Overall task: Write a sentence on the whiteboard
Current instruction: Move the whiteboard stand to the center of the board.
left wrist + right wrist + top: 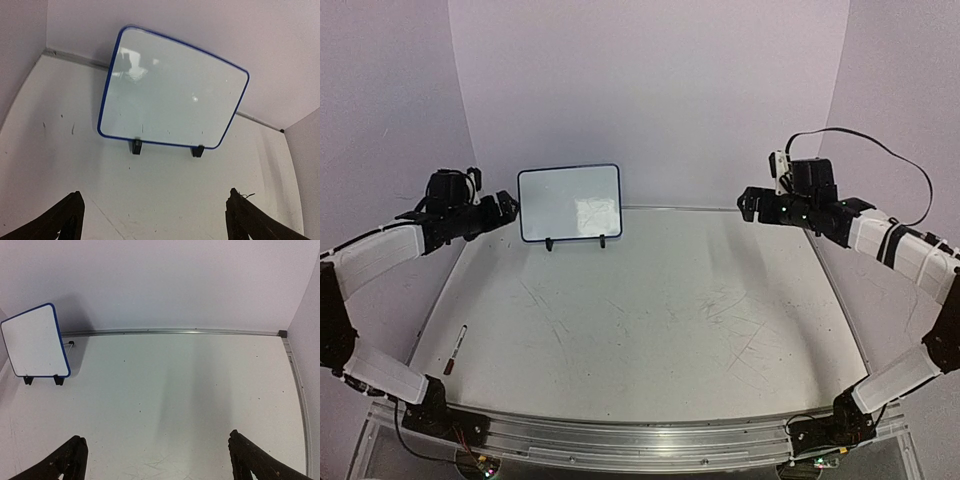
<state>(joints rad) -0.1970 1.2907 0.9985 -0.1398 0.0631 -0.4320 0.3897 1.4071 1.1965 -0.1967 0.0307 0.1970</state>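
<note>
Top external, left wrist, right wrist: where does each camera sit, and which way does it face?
Top external: above and behind the bases, looking down and forward over the table to the whiteboard; left arm and right arm show.
Left wrist: on the left arm, facing the whiteboard closely; the open left gripper shows.
Right wrist: on the right arm, facing the back wall across the table; the open right gripper shows.
Shared: all three views show the blank whiteboard.

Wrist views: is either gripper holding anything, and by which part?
Nothing held. The left gripper and right gripper both show open, empty jaws; the marker lies on the table.
</note>
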